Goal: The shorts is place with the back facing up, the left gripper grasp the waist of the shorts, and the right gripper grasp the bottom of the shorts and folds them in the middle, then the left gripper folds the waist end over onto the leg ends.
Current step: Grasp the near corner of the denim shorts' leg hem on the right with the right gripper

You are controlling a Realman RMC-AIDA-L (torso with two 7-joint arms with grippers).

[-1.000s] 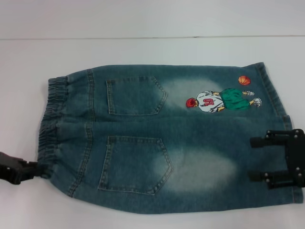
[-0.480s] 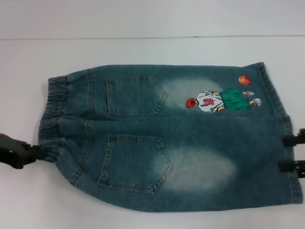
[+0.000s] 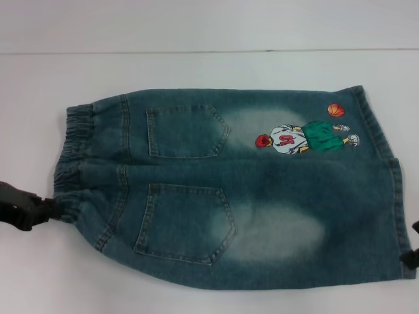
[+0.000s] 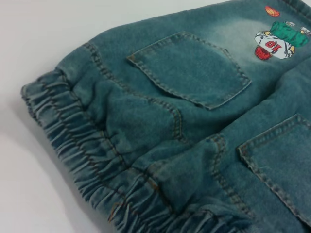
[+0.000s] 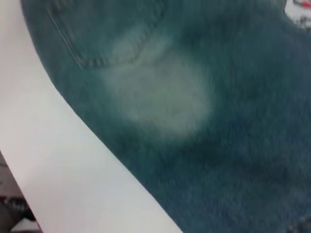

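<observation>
The shorts (image 3: pixel 222 190) lie flat on the white table, back up, with two patch pockets and the cartoon embroidery (image 3: pixel 304 137) showing. The elastic waist (image 3: pixel 72 154) is at the left and the bottom of the shorts (image 3: pixel 393 196), the leg ends, at the right. My left gripper (image 3: pixel 55 208) is shut on the near corner of the waist, which bunches toward it. Only two dark tips of my right gripper (image 3: pixel 414 241) show at the right edge, apart, beside the near leg's hem. The left wrist view shows the gathered waistband (image 4: pixel 82 145); the right wrist view shows a pale denim patch (image 5: pixel 165 97).
The white table (image 3: pixel 209 72) extends beyond the shorts, with a seam line across its far side. Its near edge (image 5: pixel 29 194) shows in the right wrist view, with dark floor beyond.
My right gripper has drawn back off the leg hem to the right and nearer, almost out of view. My left gripper has risen a little, carrying the waist corner with it.
</observation>
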